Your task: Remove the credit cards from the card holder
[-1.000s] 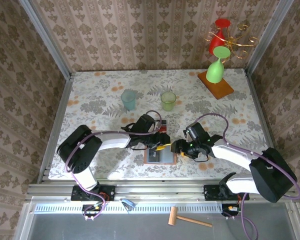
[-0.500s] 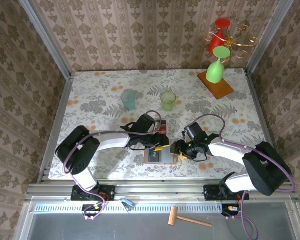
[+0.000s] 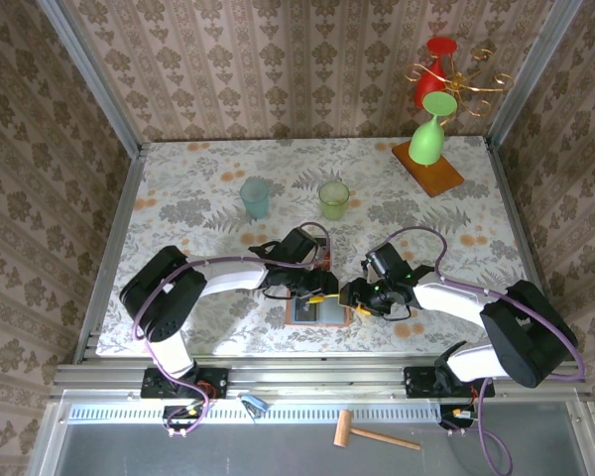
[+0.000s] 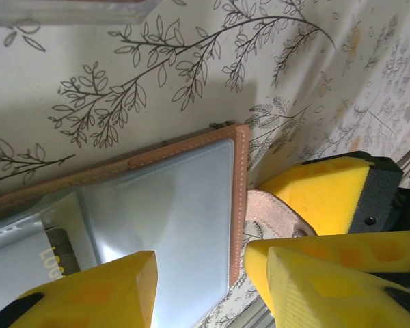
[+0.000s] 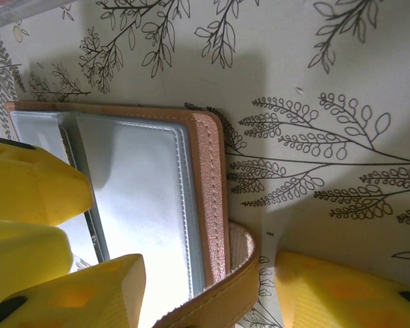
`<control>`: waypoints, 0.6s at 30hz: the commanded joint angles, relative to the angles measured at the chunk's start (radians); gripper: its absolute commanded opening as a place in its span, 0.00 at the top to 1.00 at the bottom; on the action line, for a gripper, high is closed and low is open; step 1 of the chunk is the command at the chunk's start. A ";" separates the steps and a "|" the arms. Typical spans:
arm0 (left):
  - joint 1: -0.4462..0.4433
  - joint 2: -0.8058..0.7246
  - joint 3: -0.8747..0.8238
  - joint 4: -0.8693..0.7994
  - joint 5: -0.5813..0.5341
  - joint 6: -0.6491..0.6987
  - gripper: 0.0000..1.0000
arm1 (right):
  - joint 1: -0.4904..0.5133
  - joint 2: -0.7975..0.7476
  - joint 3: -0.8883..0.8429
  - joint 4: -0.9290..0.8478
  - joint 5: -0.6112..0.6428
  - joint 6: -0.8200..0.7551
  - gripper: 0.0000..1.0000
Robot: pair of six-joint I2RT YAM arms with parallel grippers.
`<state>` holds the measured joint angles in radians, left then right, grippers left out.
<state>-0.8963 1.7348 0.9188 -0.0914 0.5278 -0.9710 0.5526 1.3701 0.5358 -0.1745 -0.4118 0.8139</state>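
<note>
Both half-open, the left end effector (image 4: 205, 273) and right end effector (image 5: 208, 287) are straddling the card holder's (image 4: 171, 205) edge, likely steadying it.

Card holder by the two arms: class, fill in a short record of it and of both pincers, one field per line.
card holder: open, lying flat on the table, grey-blue pockets up
strap: curls out past the holder's edge
left pincer: open, one finger over a pocket, the other beyond the edge
right pincer: open, straddling the strap
credit cards: one seems to sit in a clear pocket, yellow lettering showing
</note>
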 commanded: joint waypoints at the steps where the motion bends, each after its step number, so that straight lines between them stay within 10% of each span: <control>1: -0.010 -0.001 -0.014 0.012 -0.005 -0.011 0.53 | 0.005 0.015 0.006 0.042 -0.026 0.003 0.50; 18: 0.145 -0.341 -0.247 0.116 -0.066 -0.081 0.54 | 0.005 0.099 0.055 0.065 -0.027 -0.014 0.79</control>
<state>-0.7692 1.4338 0.7067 0.0387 0.4877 -1.0462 0.5507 1.4445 0.5541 -0.1291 -0.4271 0.8131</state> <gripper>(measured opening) 0.462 0.208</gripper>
